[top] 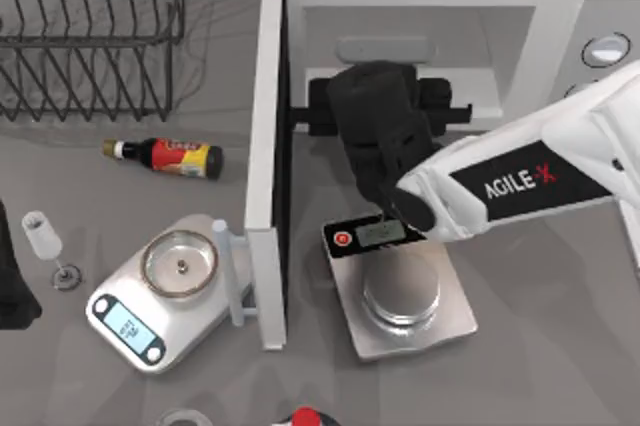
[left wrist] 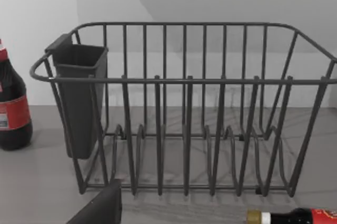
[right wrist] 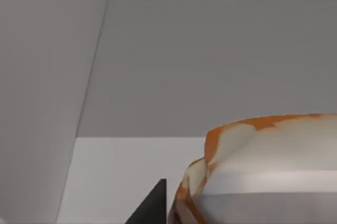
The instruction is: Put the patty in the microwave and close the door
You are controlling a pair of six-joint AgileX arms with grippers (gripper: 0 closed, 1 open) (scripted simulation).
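The microwave [top: 560, 16] stands at the back right with its door [top: 265, 146] swung wide open; I see the door edge-on, its white bar handle [top: 232, 276] facing left. My right gripper [top: 378, 111] reaches into the cavity mouth. In the right wrist view the patty [right wrist: 263, 171], orange-brown with cream patches, sits close up against a dark finger [right wrist: 152, 208], with the pale cavity walls behind. The gripper looks shut on the patty. My left gripper [top: 10, 291] is parked at the table's left edge.
A silver scale [top: 405, 296] lies under the right arm in front of the microwave. Left of the door are a second scale [top: 165, 291], a brown bottle [top: 170, 156], a wine glass [top: 45, 241] and a wire dish rack [top: 90, 26].
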